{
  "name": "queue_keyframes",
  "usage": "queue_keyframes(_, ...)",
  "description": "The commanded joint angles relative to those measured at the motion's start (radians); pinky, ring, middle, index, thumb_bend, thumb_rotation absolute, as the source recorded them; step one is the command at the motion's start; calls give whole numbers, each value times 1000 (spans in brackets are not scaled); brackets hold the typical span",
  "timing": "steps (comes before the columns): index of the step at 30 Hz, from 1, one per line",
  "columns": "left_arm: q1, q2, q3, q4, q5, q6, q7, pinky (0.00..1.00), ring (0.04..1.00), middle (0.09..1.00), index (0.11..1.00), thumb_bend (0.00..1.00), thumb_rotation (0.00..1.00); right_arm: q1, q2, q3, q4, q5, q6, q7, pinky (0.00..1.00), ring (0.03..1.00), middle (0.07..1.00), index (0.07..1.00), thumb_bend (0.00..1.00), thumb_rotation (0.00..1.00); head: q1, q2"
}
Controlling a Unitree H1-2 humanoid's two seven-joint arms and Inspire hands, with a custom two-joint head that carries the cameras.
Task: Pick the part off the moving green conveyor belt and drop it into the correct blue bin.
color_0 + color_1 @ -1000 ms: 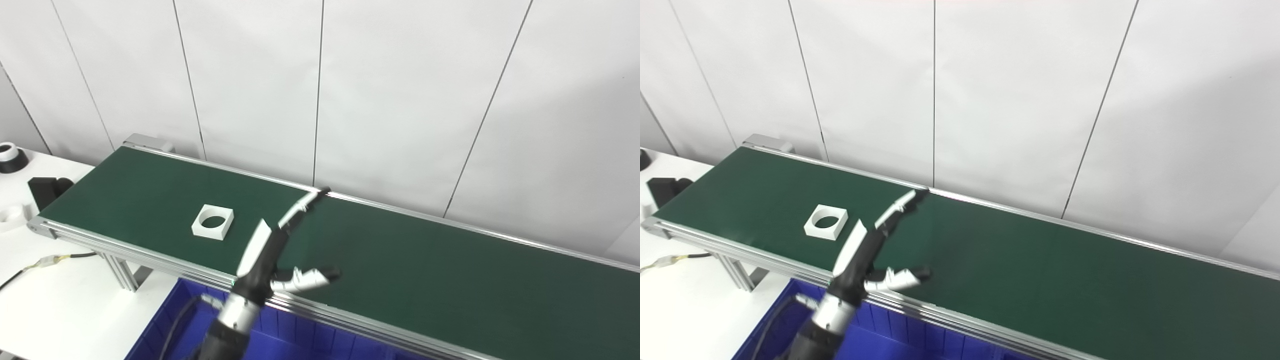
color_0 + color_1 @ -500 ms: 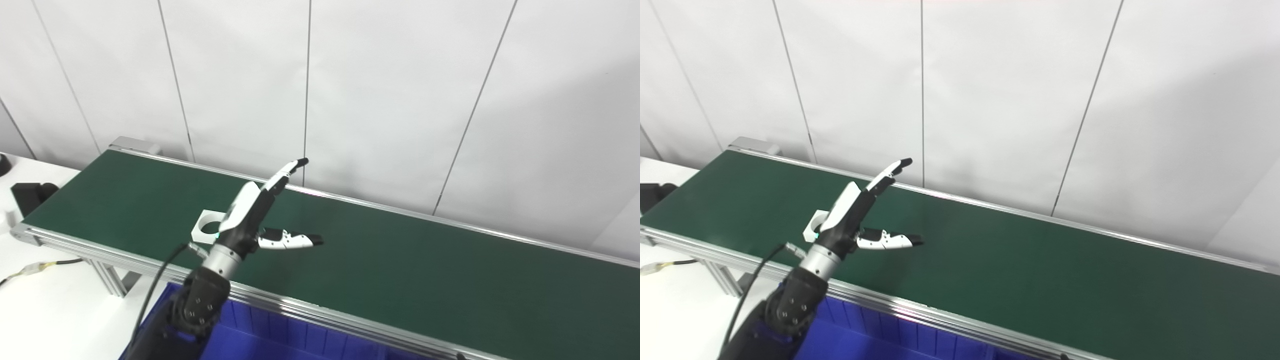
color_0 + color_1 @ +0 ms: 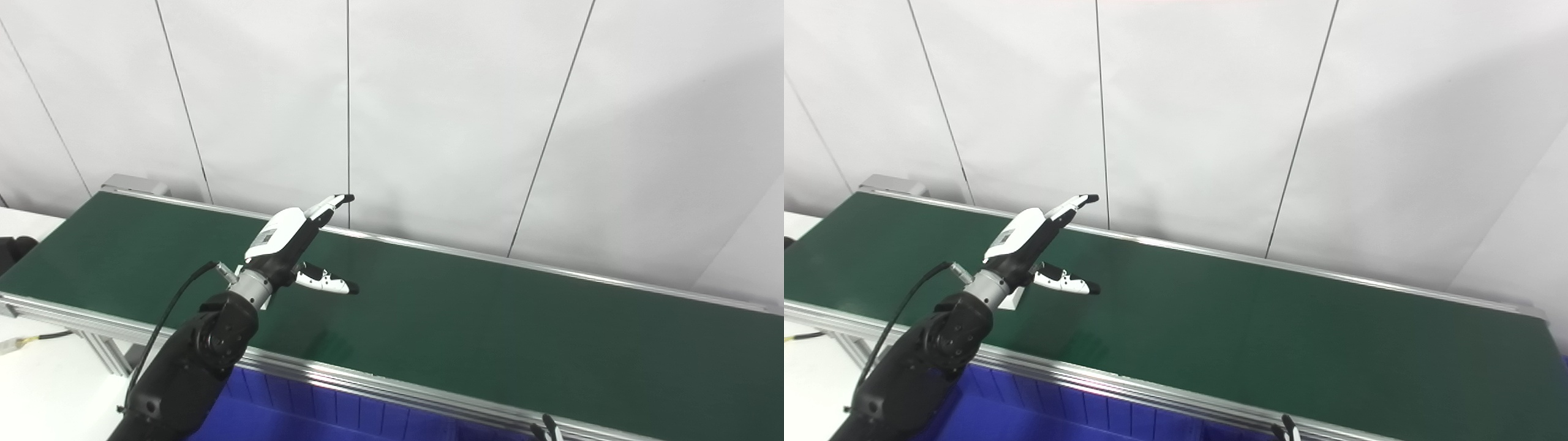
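Left hand (image 3: 1029,245) is raised above the green conveyor belt (image 3: 1213,324), fingers spread, thumb apart, holding nothing. The white part (image 3: 1014,299) lies on the belt, mostly hidden behind that wrist. A blue bin (image 3: 1029,416) sits against the belt's near rail. Right hand: only fingertips (image 3: 1287,427) show, state indeterminable.

Bright, even light across both views, soft and diffuse, seemingly from overhead. The white wall panels (image 3: 459,122) read clean with a faint grey gradient darkening toward the upper right. The green belt (image 3: 490,318) shows no glare, only a dim smudge of shadow beneath the left hand (image 3: 288,242). Focus is crisp on the hand; the aluminium rail (image 3: 1127,383) catches thin highlights. Edges show little distortion.
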Motion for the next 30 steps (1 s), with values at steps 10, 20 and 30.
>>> queue_keyframes(10, -120, 84, -95, 78, 92, 42, -81, 925, 970, 972, 938, 929, 171, 0, -7, -7, -54, 19, -52, -9, 889, 890, 914, 998, 773, 598, -5, 30)
queue_keyframes(20, -132, 122, -143, 142, 135, 37, -78, 950, 962, 960, 922, 966, 115, 6, -13, -13, -63, 14, -52, -9, 885, 891, 914, 1000, 770, 615, 5, 38)
queue_keyframes(30, -140, 136, -150, 194, 142, 70, -102, 884, 954, 957, 922, 974, 97, 7, -19, -18, -64, 17, -52, 2, 897, 895, 912, 1000, 778, 625, 16, 39)
